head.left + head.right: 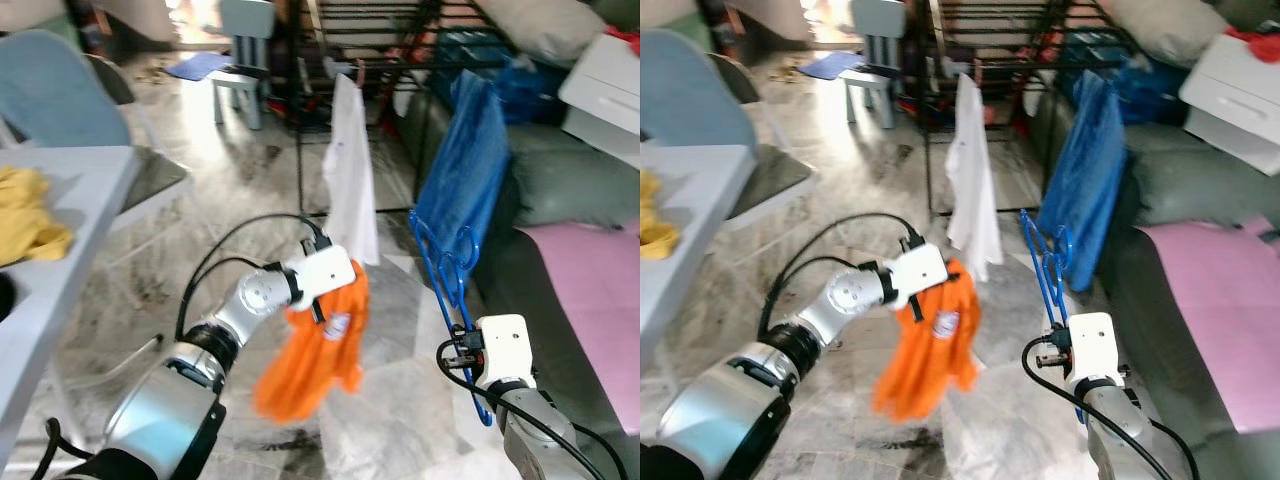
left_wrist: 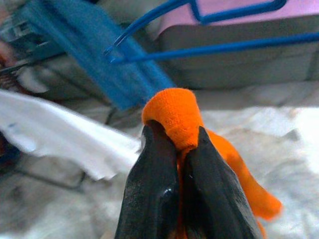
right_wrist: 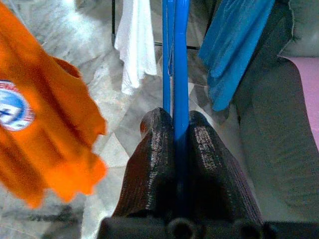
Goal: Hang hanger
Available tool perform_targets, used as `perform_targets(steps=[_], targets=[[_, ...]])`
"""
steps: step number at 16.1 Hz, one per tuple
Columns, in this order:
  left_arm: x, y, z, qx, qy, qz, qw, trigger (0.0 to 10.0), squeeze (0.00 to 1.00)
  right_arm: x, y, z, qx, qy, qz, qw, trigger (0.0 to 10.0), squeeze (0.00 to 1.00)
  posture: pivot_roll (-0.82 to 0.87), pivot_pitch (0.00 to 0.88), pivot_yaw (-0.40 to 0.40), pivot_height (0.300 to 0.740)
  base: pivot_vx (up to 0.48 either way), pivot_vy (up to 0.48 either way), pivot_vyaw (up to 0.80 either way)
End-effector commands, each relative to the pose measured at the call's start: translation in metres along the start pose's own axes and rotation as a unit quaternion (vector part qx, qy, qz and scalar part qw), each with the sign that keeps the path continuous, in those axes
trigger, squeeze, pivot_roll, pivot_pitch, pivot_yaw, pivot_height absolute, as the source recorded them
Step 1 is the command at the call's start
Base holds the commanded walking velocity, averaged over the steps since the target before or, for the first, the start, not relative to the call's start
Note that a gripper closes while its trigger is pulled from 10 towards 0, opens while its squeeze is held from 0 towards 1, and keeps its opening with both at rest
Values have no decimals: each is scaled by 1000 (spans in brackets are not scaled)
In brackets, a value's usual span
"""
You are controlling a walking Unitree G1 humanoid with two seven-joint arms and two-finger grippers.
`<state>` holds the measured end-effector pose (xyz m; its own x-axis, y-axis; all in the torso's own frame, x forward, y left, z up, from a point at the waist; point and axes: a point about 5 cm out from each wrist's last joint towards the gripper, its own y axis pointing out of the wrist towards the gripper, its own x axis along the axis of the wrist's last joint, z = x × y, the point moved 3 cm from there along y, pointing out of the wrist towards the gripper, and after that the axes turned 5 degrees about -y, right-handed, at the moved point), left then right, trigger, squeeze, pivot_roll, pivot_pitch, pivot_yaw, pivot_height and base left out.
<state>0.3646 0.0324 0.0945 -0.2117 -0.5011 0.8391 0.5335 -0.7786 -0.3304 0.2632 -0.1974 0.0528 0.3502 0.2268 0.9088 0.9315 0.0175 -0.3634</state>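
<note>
My left hand (image 2: 175, 144) is clenched on a fold of the orange shirt (image 1: 310, 350), which dangles over the floor in front of a hanging white shirt (image 1: 350, 180). My right hand (image 3: 175, 124) grips the blue hanger (image 1: 445, 275), upright beside a hanging blue cloth (image 1: 465, 170).

The orange shirt (image 1: 312, 352) is soft knit cloth with a ribbed edge and a printed badge. The blue hanger (image 3: 175, 64) is thin, smooth and glossy, like coated wire. Each end effector has black fingers (image 3: 155, 164), finely ribbed and matt on the right one, smoother with a slight sheen on the left. The arm links are brushed silver metal, the wrist housings (image 1: 503, 350) white plastic. The floor (image 1: 250, 170) is polished, veined stone, reflecting light. The white garment (image 1: 350, 180) and blue garment (image 1: 465, 170) on the far rack are limp woven cloth.
</note>
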Motion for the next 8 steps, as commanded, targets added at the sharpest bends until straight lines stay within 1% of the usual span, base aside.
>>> perform_targets(steps=[1, 3, 4, 5, 8], targets=[[12, -1, 6, 3, 2, -31, 1000, 10000, 0, 5, 2, -1, 0, -8, -9, 1000, 10000, 0, -39, 0, -40, 740, 0, 0, -788], [11, -1, 4, -4, -8, -35, 999, 10000, 0, 5, 3, 2, 2, -9, -9, 1000, 10000, 0, -38, 0, -42, 740, 0, 0, -788], [11, -1, 2, -11, -14, -35, 999, 10000, 0, 4, 3, 4, 7, -18, -7, 1000, 10000, 0, -40, 0, -43, 740, 244, 0, -788], [10, -1, -1, -22, -10, -33, 999, 10000, 0, 3, 3, 5, 9, -25, -5, 1000, 10000, 0, -38, 0, -44, 740, 259, 0, -788], [10, 0, -6, -34, -16, -39, 999, 10000, 0, 3, 3, 5, 11, -28, -5, 1000, 10000, 0, -41, 0, -43, 740, 262, 0, -788]])
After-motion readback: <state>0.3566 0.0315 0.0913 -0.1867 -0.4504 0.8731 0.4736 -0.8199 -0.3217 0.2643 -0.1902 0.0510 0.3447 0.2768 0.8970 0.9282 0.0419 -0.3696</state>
